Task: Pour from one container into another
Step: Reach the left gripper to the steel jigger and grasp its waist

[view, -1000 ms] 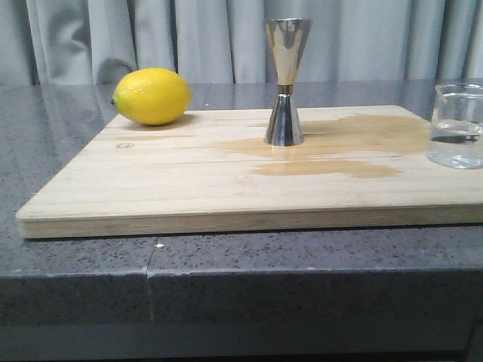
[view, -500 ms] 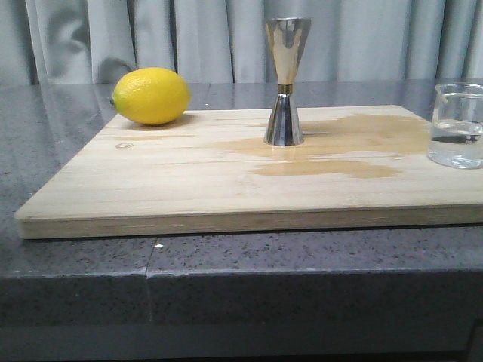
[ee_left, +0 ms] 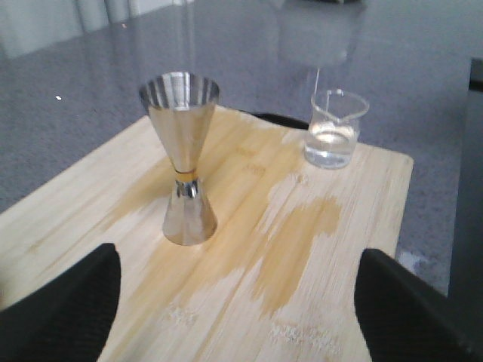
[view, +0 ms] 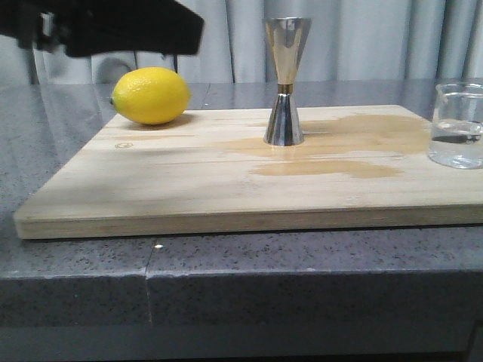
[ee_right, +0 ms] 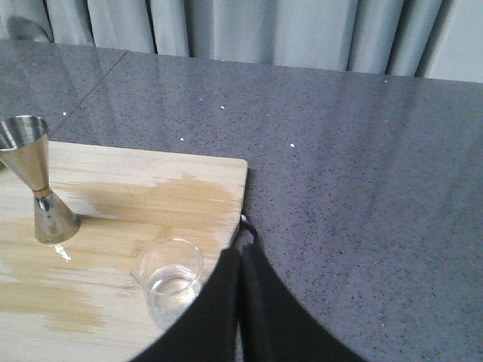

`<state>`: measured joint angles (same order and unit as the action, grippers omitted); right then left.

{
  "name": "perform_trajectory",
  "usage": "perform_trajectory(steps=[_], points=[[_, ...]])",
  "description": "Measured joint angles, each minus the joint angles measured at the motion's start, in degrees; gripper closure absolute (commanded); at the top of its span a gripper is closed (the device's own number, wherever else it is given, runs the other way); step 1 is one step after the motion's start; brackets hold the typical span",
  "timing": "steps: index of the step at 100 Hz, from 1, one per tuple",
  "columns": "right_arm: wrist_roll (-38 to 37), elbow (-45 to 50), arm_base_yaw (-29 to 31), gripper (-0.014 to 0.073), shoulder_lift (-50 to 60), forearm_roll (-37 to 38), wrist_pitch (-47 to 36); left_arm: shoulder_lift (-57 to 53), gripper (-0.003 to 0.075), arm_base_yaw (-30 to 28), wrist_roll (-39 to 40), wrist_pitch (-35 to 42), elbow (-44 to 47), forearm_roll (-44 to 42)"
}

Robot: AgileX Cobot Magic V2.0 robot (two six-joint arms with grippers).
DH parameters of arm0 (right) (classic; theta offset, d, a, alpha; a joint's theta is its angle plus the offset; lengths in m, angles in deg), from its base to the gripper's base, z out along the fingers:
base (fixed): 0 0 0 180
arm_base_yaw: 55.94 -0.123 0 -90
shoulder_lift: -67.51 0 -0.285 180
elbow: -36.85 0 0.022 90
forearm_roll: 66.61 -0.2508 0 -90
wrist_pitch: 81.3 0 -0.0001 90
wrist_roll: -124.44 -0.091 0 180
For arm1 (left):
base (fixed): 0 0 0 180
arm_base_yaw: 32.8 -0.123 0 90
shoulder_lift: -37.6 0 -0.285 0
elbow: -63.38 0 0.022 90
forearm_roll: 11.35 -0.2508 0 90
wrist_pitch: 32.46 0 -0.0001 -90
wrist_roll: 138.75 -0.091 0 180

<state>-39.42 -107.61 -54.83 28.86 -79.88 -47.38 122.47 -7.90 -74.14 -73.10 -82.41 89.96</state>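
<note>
Left gripper (ee_left: pixel 238 302) had its fingers spread wide, empty, hovering above the near part of the cutting board (view: pixel 189 181); in the front view its dark arm (view: pixel 113 26) showed at upper left, above the lemon (view: pixel 151 96). Right gripper (ee_right: pixel 240 302) had its fingers pressed together, holding nothing, held back from the beaker (ee_right: pixel 170 283) and well above it.

Board was pale wood on a dark grey speckled counter (view: pixel 226 264), grey curtains (view: pixel 362 38) behind. Darker wet stains (view: pixel 355 143) ran across the board's right half.

Beaker (view: pixel 456 124) stood upright at the board's right edge, clear glass, small spout, a little clear liquid at the bottom. Jigger (view: pixel 285 81) stood upright near the board's middle, well apart from the beaker; shiny steel hourglass shape, gold band at the narrow waist. Couldn't tell if anything was in its top cup.
</note>
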Motion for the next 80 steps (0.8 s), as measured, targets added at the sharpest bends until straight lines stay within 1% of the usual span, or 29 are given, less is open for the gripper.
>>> perform_trajectory(steps=[7, 15, 35, 80], points=[[0.0, 0.0, 0.0, 0.065, 0.0, 0.0, 0.0, 3.3, 0.0187, 2.1, -0.8, 1.4, -1.9, 0.0], [0.0, 0.0, 0.0, 0.065, 0.0, 0.0, 0.0, 6.7, 0.0189, 3.3, -1.0, 2.5, -4.3, 0.3], [0.0, 0.0, 0.0, 0.065, 0.0, 0.0, 0.0, 11.3, 0.0188, 3.4, -1.0, 3.2, -9.3, 0.6], [0.0, 0.0, 0.0, 0.065, 0.0, 0.0, -0.6, 19.7, 0.0188, 5.1, -1.0, 3.3, -15.9, 0.8]])
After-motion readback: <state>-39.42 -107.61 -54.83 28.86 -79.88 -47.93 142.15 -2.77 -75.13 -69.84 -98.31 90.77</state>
